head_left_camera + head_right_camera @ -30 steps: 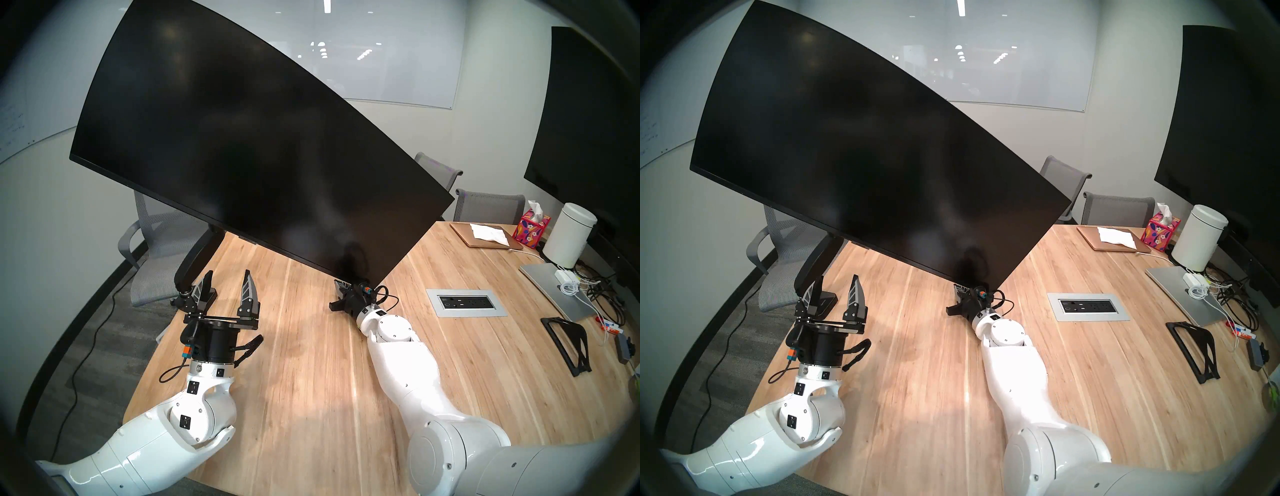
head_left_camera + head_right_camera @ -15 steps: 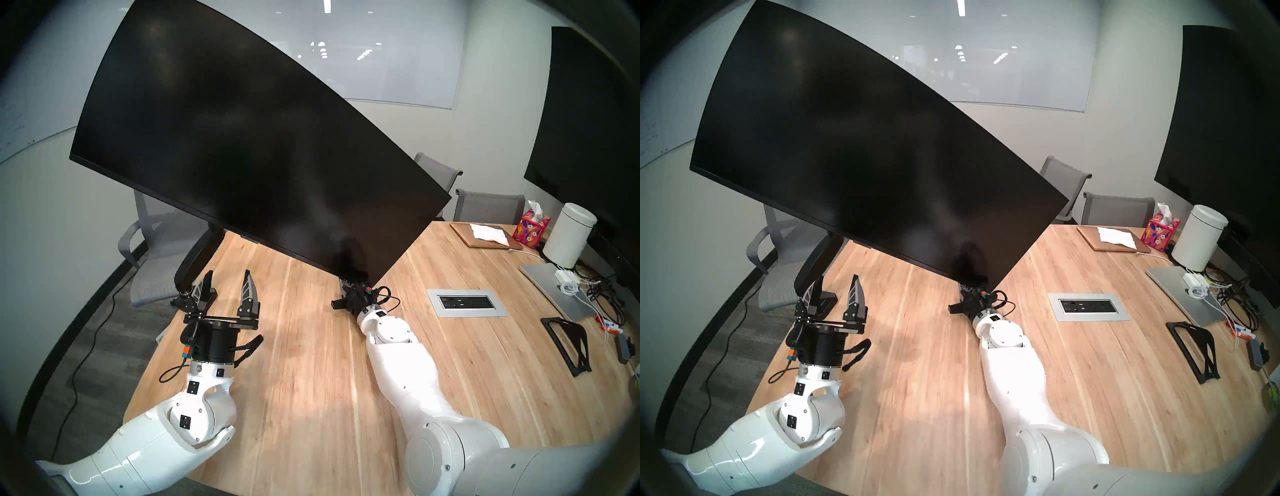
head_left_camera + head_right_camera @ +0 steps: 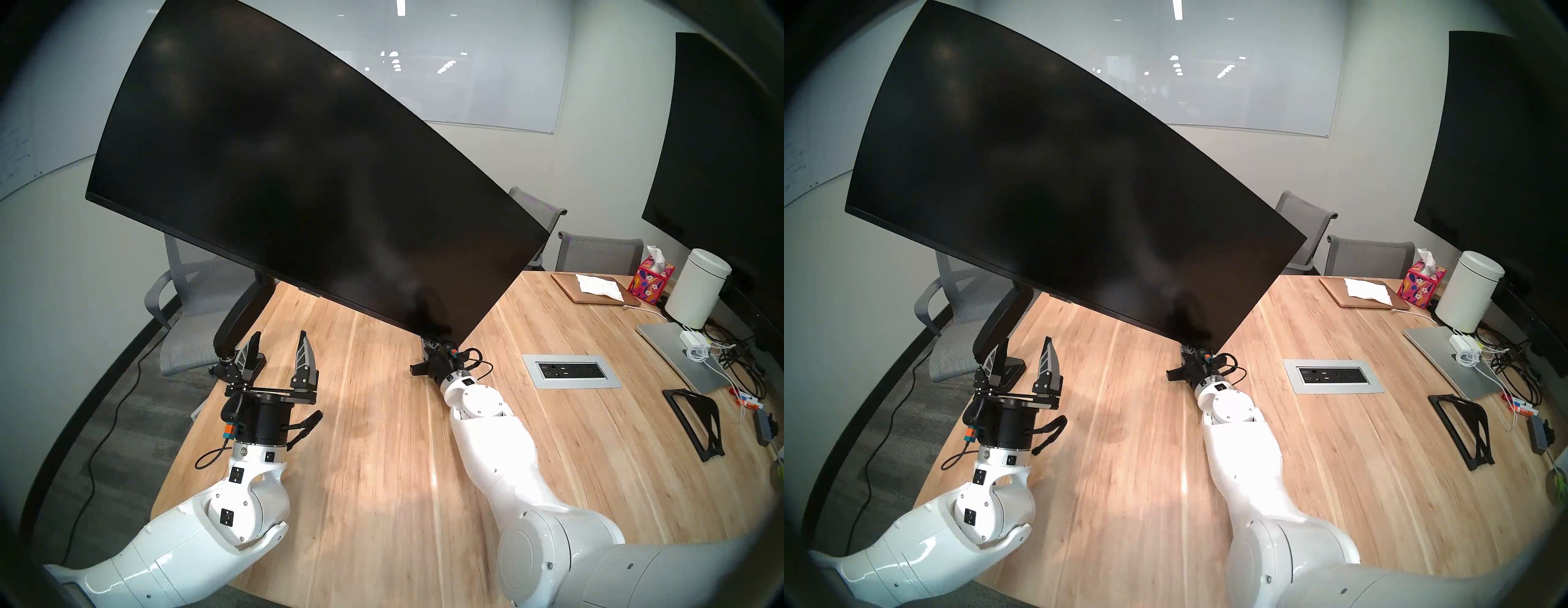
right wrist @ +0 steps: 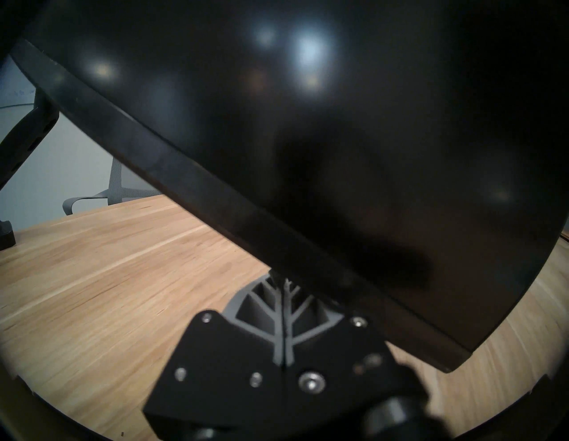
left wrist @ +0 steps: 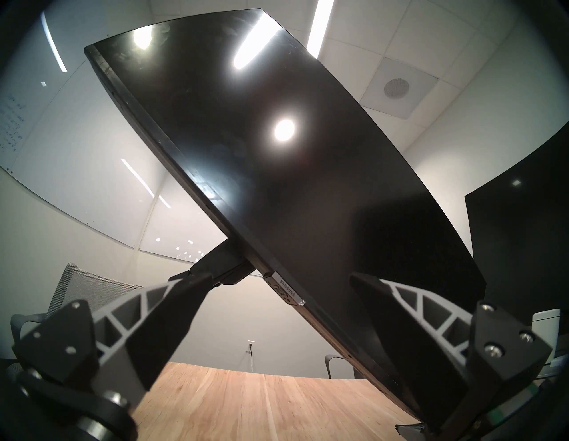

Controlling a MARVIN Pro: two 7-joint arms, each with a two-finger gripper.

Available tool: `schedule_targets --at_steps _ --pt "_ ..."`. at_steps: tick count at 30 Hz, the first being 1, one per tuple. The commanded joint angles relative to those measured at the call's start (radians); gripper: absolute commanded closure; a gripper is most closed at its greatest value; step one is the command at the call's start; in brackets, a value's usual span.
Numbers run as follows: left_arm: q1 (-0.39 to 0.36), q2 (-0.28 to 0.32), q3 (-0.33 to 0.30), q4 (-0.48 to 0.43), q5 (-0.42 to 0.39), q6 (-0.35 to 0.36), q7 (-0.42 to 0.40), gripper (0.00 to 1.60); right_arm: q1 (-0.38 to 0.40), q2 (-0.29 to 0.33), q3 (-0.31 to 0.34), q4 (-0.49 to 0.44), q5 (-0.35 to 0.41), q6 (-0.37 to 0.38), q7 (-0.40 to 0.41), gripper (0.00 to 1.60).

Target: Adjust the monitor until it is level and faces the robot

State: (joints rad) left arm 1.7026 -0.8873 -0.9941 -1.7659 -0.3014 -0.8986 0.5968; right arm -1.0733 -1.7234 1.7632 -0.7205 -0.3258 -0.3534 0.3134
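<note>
**Monitor tilted, right gripper under its low corner**

Head views first: I see the monitor hanging steeply askew over the wooden table, its high end above my left arm and its low corner dipping toward my right arm. My right gripper sits just under that low corner, fingers pressed together with nothing between them; from here I cannot tell whether the tips touch the bezel. My left gripper hangs spread wide, well short of the screen, with the monitor's black support arm just beyond it. Grey chairs stand past the table's far edge, and to the right of my right gripper lie a power inset, a silver laptop and a white canister. A dark wall screen fills the right wall.

Left wrist view: only here do I read the badge on the monitor's lower edge, which runs diagonally above and between the open fingers, apart from both. Ceiling lights reflect in the glass.

Right wrist view: the closed fingers point straight up at the underside of the bezel, their tips hidden against it. Bare table spreads left of the gripper; the monitor's corner ends just to its right.
</note>
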Motion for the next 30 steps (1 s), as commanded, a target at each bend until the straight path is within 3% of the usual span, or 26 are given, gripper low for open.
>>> schedule_targets --at_steps 1,30 --pt "-0.002 0.0 -0.001 -0.01 0.0 -0.002 0.0 0.0 0.065 0.008 0.005 -0.032 -0.007 -0.041 -0.045 1.6" --pt "-0.002 -0.001 -0.001 -0.009 0.0 -0.002 0.0 0.0 0.102 0.028 0.012 -0.017 -0.08 -0.088 -0.113 1.6"
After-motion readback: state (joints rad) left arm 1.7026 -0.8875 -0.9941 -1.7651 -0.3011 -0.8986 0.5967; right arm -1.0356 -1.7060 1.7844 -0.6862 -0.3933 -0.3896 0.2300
